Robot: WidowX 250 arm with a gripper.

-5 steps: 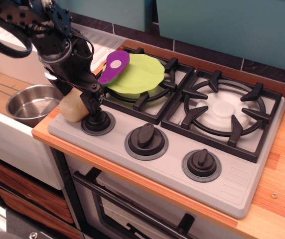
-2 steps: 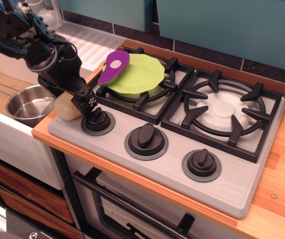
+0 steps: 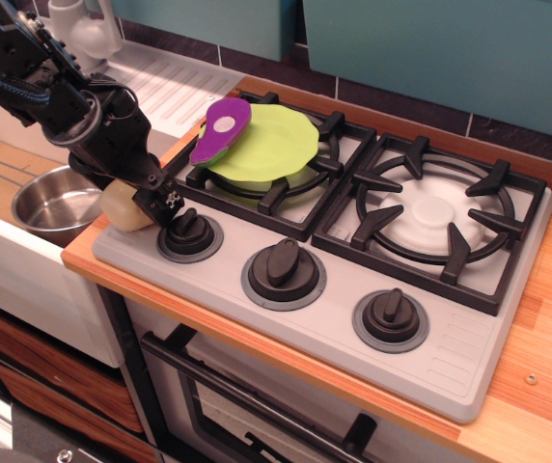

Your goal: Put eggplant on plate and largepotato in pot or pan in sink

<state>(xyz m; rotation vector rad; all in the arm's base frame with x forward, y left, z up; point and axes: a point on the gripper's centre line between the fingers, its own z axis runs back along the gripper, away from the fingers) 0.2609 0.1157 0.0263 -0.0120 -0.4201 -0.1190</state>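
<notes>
- Gripper (image 3: 153, 196) low at the stove's front-left corner, just beside the left knob (image 3: 188, 232); jaws pressed against the largepotato (image 3: 125, 206), open, not clenched on it, though the dark fingers hide the exact contact.
- Largepotato mostly hidden behind the gripper, at the counter (image 3: 91, 260) edge, between stove and sink (image 3: 6, 246); not yet over the basin.
- Pot or pan (image 3: 56, 203) upright in the sink, just beside and below the potato, empty as far as visible, wire handle pointing left.
- Eggplant (image 3: 222, 127) lying on the left rim of the plate (image 3: 271, 145), which sits tilted on the left burner grate.
- Eggplant half judged done; potato half left: grasp, carry over the edge, lower into the pot, release.
- Right burner, other two knobs and oven door untouched.
</notes>
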